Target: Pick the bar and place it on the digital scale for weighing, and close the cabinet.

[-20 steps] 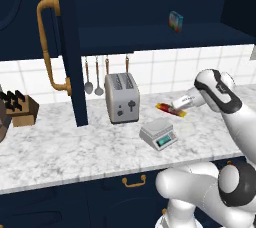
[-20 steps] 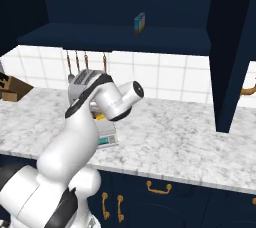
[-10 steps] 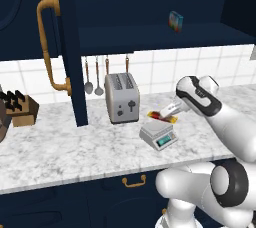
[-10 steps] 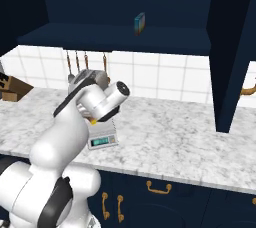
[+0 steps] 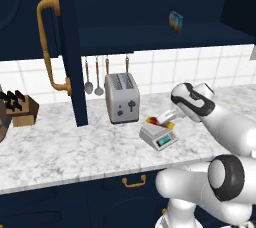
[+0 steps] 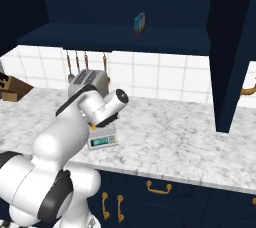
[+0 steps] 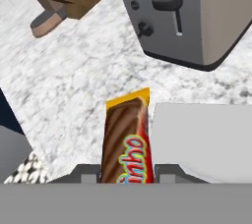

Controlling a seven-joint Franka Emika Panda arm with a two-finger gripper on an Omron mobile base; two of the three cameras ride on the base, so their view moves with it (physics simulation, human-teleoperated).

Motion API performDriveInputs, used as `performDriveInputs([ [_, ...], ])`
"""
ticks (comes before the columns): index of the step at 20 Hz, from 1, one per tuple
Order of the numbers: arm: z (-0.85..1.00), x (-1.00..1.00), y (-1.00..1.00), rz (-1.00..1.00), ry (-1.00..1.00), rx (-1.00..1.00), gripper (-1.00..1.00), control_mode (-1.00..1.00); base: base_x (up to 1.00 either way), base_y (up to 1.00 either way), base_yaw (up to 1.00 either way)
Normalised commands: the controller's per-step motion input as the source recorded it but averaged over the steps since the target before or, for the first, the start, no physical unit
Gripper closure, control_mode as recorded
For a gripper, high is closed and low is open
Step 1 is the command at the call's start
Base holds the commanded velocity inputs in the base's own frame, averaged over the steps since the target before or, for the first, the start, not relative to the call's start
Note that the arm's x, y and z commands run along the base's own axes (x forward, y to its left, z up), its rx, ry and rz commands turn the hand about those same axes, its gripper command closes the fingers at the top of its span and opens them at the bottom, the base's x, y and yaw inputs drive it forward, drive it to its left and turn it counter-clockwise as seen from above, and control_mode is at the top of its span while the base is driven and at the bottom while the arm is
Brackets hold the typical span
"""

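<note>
My gripper (image 7: 127, 175) is shut on the bar (image 7: 126, 142), a slim bar in a red, orange and yellow wrapper that sticks out ahead of the fingers. In the left base view the gripper (image 5: 164, 117) holds the bar (image 5: 153, 120) just above the back edge of the digital scale (image 5: 159, 136). The hand view has the scale's flat grey top (image 7: 204, 139) just right of the bar. The scale (image 6: 102, 140) is partly behind my arm in the right base view. The navy cabinet stands open, with one door (image 5: 67, 47) at the left and one door (image 6: 227, 57) at the right.
A silver toaster (image 5: 122, 103) stands just behind and left of the scale. Utensils (image 5: 93, 78) hang on the tiled wall. A knife block (image 5: 21, 109) sits at the far left. An upright blue box (image 5: 175, 21) stands on the cabinet shelf. Brass door handle (image 5: 48, 47) juts out.
My arm has swung left with the bar in its grip, from the counter right of the scale to just above the scale's back edge. The grip has stayed shut.
</note>
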Motion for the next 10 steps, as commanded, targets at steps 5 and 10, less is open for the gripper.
performDriveInputs([
  [5, -0.29, 0.19, 0.00, 0.00, 0.00, 0.00, 1.00, -1.00, 0.00, 0.00, 0.00],
  [10, -0.28, 0.17, 0.00, 0.00, 0.00, 0.00, 1.00, -1.00, 0.00, 0.00, 0.00],
])
